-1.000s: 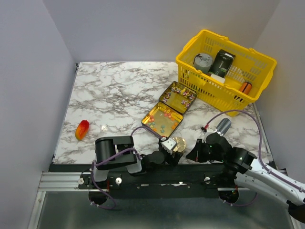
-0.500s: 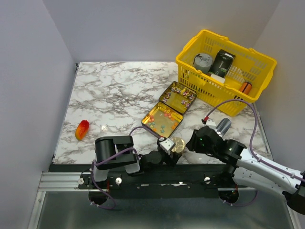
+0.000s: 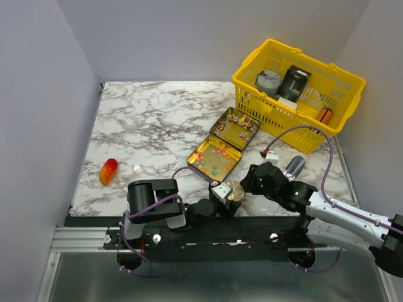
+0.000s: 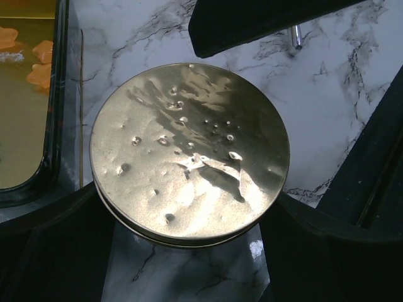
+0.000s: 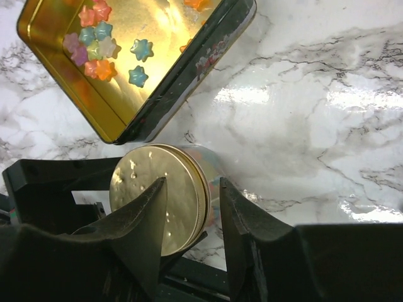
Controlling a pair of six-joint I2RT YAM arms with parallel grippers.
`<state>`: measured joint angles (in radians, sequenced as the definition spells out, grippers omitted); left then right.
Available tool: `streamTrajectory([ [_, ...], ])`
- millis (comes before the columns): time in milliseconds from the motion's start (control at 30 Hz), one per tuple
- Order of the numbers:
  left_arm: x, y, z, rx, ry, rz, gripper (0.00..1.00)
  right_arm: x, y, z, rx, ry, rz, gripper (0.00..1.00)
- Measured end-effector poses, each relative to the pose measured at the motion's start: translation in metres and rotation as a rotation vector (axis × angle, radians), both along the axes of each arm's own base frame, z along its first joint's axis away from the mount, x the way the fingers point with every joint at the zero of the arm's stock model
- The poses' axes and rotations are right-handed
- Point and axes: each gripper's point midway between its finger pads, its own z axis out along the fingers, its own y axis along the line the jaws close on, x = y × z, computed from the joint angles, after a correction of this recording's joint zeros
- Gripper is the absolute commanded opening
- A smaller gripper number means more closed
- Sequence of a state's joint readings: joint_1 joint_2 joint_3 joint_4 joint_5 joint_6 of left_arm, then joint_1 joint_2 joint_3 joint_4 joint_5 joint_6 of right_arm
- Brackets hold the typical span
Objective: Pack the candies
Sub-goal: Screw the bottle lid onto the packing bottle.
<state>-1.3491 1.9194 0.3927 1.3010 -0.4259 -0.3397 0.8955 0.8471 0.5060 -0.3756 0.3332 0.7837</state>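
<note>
An open gold hinged tin lies mid-table. Its near half holds star-shaped orange, blue, pink and green candies. Its far half holds purple and pink ones. My left gripper is shut on a small clear jar with a dented gold lid, held just in front of the tin. Some coloured candies show inside the jar. My right gripper is open. Its two fingers straddle the lid's rim and the jar's neck, and I cannot tell if they touch.
A yellow basket at the back right holds a grey can, a dark box and an orange cylinder. A silver cylinder lies just behind my right arm. An orange-red lump lies at the left.
My right arm has swung forward from beside the silver cylinder to the jar in my left gripper. The left arm and the jar have not moved.
</note>
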Motion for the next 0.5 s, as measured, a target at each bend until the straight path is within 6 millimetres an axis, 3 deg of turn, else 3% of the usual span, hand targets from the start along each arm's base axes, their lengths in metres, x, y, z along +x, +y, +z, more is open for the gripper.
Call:
streamTrajectory([
  [100,0.0,0.0,-0.001,0.003,-0.002,-0.001,0.67,0.002,0.003,-0.01,-0.022,0.014,0.006,0.29],
  [133,0.0,0.0,-0.002,0.005,-0.002,-0.001,0.67,0.002,0.004,-0.013,-0.025,0.019,0.009,0.18],
  [233,0.0,0.0,-0.003,0.009,-0.006,-0.001,0.67,0.004,0.008,-0.017,-0.007,0.019,0.009,0.02],
  [500,0.003,-0.001,-0.005,0.028,-0.015,0.012,0.67,-0.004,0.002,-0.018,0.085,0.002,-0.017,0.01],
])
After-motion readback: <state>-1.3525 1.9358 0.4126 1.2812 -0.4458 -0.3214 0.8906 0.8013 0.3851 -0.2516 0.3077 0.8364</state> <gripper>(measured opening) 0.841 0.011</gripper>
